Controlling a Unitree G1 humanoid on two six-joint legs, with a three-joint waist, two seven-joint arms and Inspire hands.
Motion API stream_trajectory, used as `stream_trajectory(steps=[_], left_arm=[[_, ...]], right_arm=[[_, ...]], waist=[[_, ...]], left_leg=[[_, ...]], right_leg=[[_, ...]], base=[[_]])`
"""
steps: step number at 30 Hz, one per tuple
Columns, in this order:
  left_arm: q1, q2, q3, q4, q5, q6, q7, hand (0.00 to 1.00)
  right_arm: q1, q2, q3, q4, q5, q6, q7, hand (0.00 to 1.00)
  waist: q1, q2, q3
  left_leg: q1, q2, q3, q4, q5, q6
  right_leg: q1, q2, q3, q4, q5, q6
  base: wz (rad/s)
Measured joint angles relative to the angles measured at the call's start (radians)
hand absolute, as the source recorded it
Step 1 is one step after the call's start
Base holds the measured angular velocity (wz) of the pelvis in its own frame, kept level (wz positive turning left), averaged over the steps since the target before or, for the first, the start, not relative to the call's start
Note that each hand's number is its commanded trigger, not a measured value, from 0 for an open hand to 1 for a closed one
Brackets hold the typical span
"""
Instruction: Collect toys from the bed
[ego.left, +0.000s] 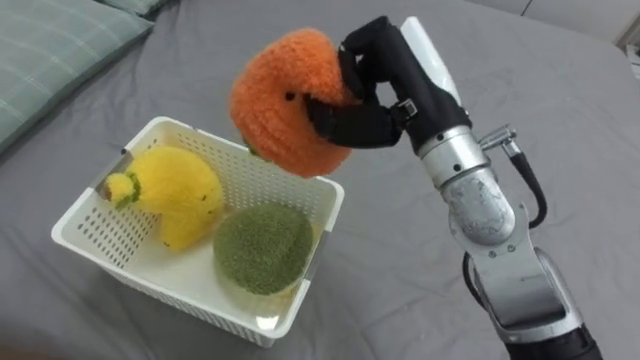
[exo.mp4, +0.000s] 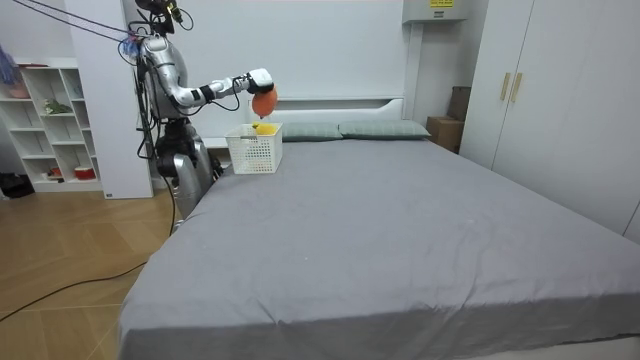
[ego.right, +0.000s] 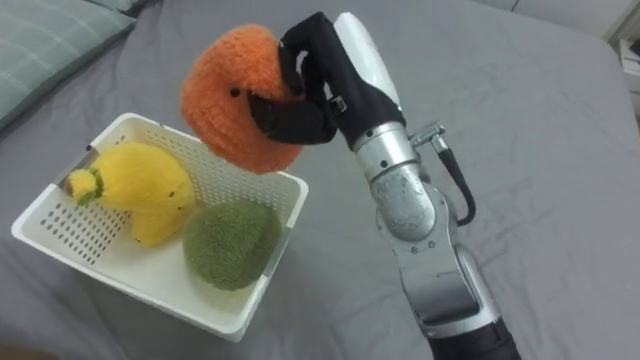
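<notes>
Sitting lower left on grey bed (ego.left: 385, 295): white perforated plastic basket (ego.left: 88, 235) holding yellow fuzzy plush toy (ego.left: 178, 190), then round green plush toy (ego.left: 262, 247). Upper centre, above basket's far right corner: orange fluffy plush toy (ego.left: 278, 100), clamped in right hand's (ego.left: 385, 78) curled fingers.

You have bright, soft light coming from above. The orange toy (ego.left: 275, 90) is lighter on top and darker below. The white basket (ego.left: 160, 290) lays a faint shadow on the grey bed (ego.left: 400, 260). Small shiny spots sit on the metal by the right hand (ego.left: 375, 90). The room view is bright all over.
</notes>
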Motion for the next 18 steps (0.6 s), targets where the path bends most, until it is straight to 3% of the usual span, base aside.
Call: stream_trajectory(steps=[4, 5, 6, 7, 8, 9, 18], left_arm=[[-0.004, -0.001, -0.002, -0.004, -0.001, 0.001, -0.001, 0.00], [-0.008, -0.001, -0.007, -0.004, -0.001, 0.002, -0.001, 0.00], [-0.013, 0.001, -0.016, -0.004, -0.001, 0.002, -0.001, 0.00], [-0.015, 0.002, -0.021, -0.004, -0.001, 0.002, -0.001, 0.00], [-0.019, 0.002, -0.025, -0.004, -0.001, 0.002, -0.001, 0.00], [-0.022, 0.001, -0.029, -0.004, -0.001, 0.002, -0.001, 0.00], [-0.032, 0.005, -0.050, -0.007, -0.001, 0.001, 0.001, 0.00]], right_arm=[[-0.006, 0.001, 0.052, 0.010, -0.002, 0.021, 0.021, 1.00], [-0.006, 0.001, 0.071, 0.023, -0.001, 0.022, 0.029, 0.97], [-0.006, 0.005, 0.083, 0.039, -0.001, 0.022, 0.039, 0.84], [-0.007, 0.007, 0.088, 0.048, -0.002, 0.022, 0.044, 0.84], [-0.008, 0.011, 0.100, 0.065, -0.002, 0.023, 0.047, 0.22], [-0.011, 0.019, 0.109, 0.082, -0.006, 0.023, 0.052, 0.00], [-0.026, 0.023, 0.162, 0.195, 0.001, 0.022, 0.054, 0.00]], waist=[[0.023, -0.005, 0.0009], [0.031, -0.006, 0.0012], [0.033, -0.008, 0.0005], [0.034, -0.009, 0.0001], [0.040, -0.012, 0.0006], [0.050, -0.013, 0.0015], [0.055, -0.018, 0.0034]], left_leg=[[0.001, 0.000, -0.001, -0.001, 0.000, 0.000], [0.000, 0.000, -0.007, 0.000, 0.000, 0.000], [-0.007, -0.002, -0.017, 0.003, 0.000, 0.000], [-0.010, -0.002, -0.022, 0.005, 0.000, 0.000], [-0.012, -0.003, -0.025, 0.005, 0.001, 0.000], [-0.015, -0.003, -0.026, 0.005, 0.001, 0.000], [-0.025, -0.004, -0.043, 0.005, 0.001, 0.000]], right_leg=[[0.000, 0.000, -0.001, 0.000, 0.000, 0.000], [0.000, -0.001, -0.006, 0.000, 0.000, 0.000], [0.000, -0.003, -0.018, 0.000, 0.000, 0.000], [-0.001, -0.004, -0.023, 0.000, 0.000, 0.000], [-0.004, -0.004, -0.023, 0.000, 0.000, 0.000], [-0.006, -0.004, -0.025, 0.000, 0.000, 0.000], [-0.009, -0.004, -0.029, -0.008, -0.001, 0.001]], base=[[0.01], [0.14], [0.20], [0.18], [0.08], [0.04], [0.06]])
